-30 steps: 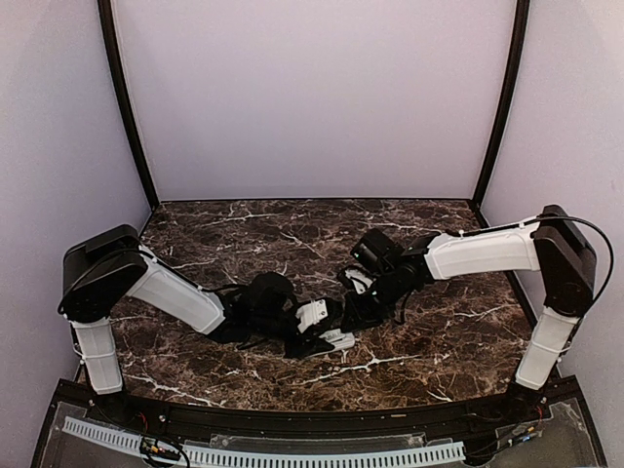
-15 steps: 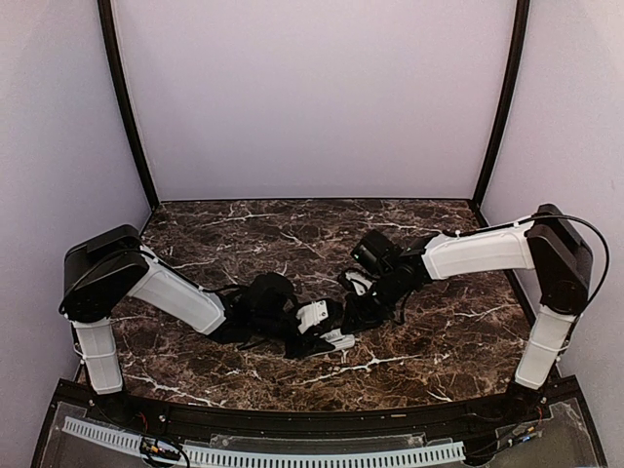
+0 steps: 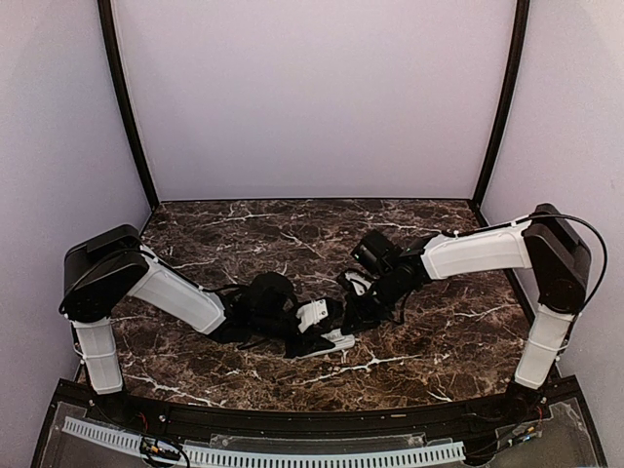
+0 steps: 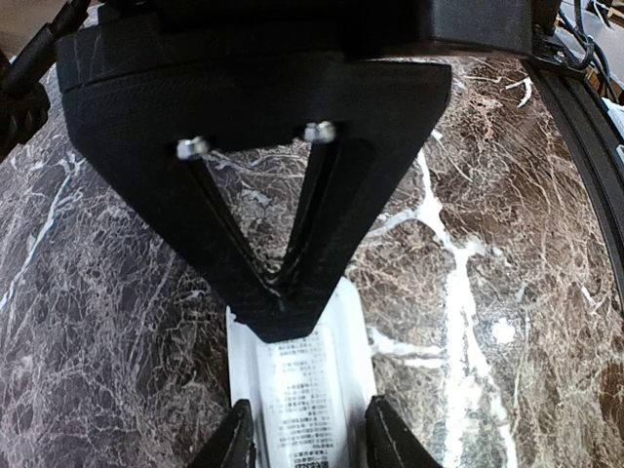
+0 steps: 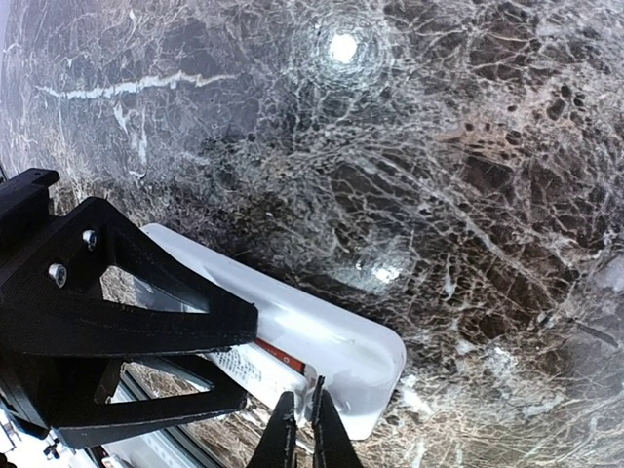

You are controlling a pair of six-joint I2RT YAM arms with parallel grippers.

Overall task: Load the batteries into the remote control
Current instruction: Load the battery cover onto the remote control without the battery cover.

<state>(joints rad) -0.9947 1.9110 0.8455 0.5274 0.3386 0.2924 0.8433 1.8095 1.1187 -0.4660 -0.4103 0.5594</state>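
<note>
Left pincer (image 4: 310,431) clamps the white rectangular plastic remote control (image 4: 307,385); right pincer (image 5: 303,395) (fingers pinched together) sits at its 2 o'clock, beside a thin orange-red battery (image 5: 278,353).

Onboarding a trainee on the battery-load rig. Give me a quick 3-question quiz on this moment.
1. True or false: the left jaws straddle the remote.
2. The battery just ahead of the right jaws shows which colour? A) green B) orange-red C) yellow
3. Fill in: the right jaws stand nearly ____.
Key: 1 true; 2 B; 3 shut.
</note>
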